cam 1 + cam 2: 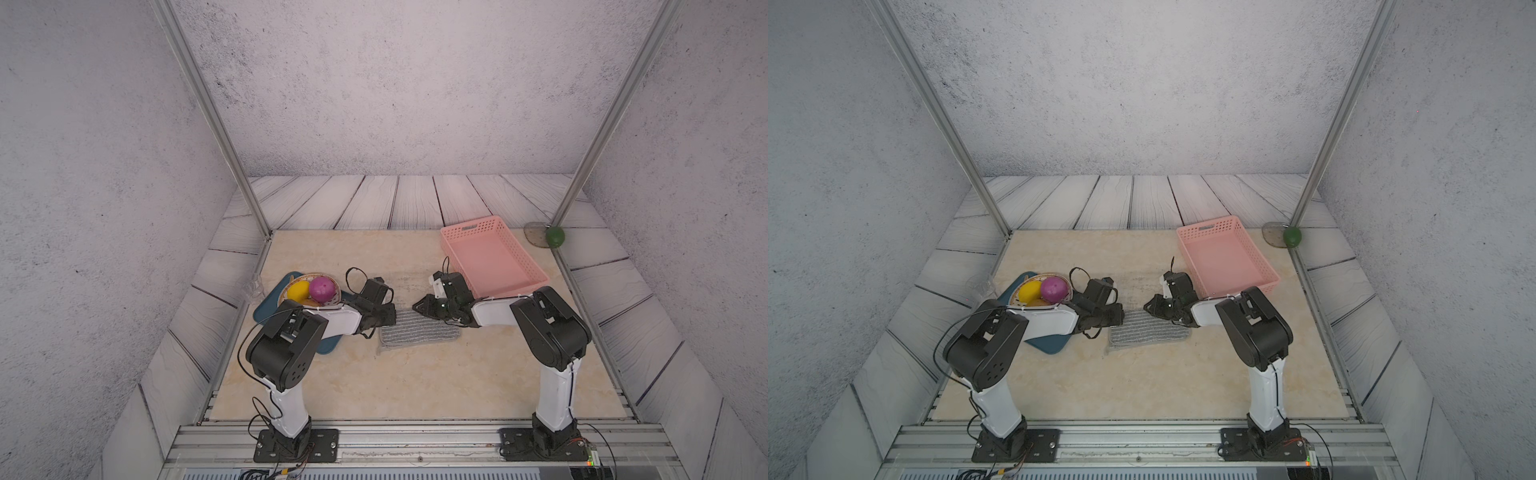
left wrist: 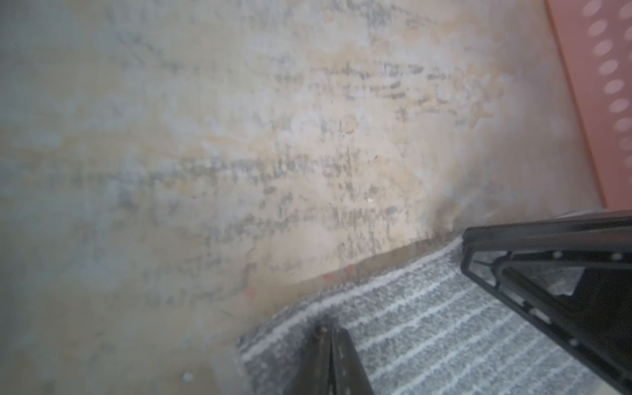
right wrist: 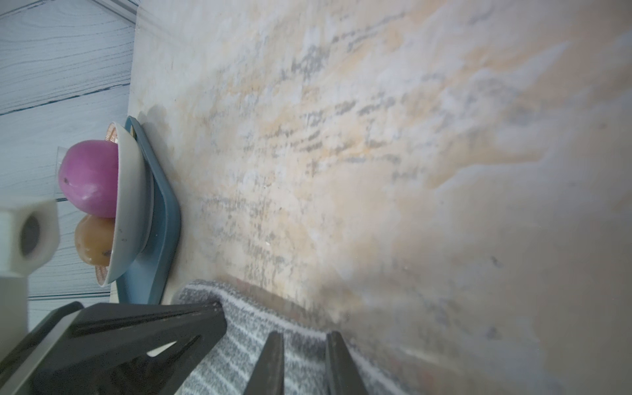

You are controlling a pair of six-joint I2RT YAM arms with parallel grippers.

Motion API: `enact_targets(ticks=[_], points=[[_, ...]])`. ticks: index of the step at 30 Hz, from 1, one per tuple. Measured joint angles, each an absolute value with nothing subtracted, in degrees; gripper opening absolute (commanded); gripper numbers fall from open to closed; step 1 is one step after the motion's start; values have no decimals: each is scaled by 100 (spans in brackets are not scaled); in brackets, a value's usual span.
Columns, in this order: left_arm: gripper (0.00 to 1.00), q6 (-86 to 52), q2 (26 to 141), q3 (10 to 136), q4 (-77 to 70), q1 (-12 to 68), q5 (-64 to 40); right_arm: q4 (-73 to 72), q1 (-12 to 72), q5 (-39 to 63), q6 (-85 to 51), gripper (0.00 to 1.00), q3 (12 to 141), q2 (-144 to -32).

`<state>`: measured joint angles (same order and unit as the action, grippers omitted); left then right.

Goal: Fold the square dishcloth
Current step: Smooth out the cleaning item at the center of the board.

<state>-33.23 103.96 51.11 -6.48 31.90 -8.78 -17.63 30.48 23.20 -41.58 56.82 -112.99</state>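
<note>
The square dishcloth [image 1: 419, 333] lies lengthwise left-right (flat).

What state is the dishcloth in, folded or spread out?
Apparently folded once: the dishcloth lies as a long strip, not a square, and a lower layer peeks out at one near corner in both top views.

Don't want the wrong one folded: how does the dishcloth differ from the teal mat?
The dishcloth is grey, striped and fuzzy; the mat is plain, smooth teal. The mat carries a fruit bowl; the dishcloth bears no dishes. Both lie flat on the table.
</note>
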Motion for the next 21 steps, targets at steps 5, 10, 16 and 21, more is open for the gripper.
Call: enact_targets(ticks=[5, 10, 16, 21], points=[[10, -3387, 10401, 4947, -976, 3048, -996, -1865, 3039, 2217, -4134, 21, 5599, -11277], [10, -3409, 10396, 4856, -1155, 2989, -1079, -1817, 2976, 1957, -4032, 21, 5374, -11050], [10, -3411, 10390, 4836, -1190, 2976, -1098, -1608, 2797, 1535, -3986, 21, 5186, -10798], [10, -3411, 10357, 4799, -1192, 2963, -1085, -1339, 2700, 1118, -3970, 21, 5022, -10532]])
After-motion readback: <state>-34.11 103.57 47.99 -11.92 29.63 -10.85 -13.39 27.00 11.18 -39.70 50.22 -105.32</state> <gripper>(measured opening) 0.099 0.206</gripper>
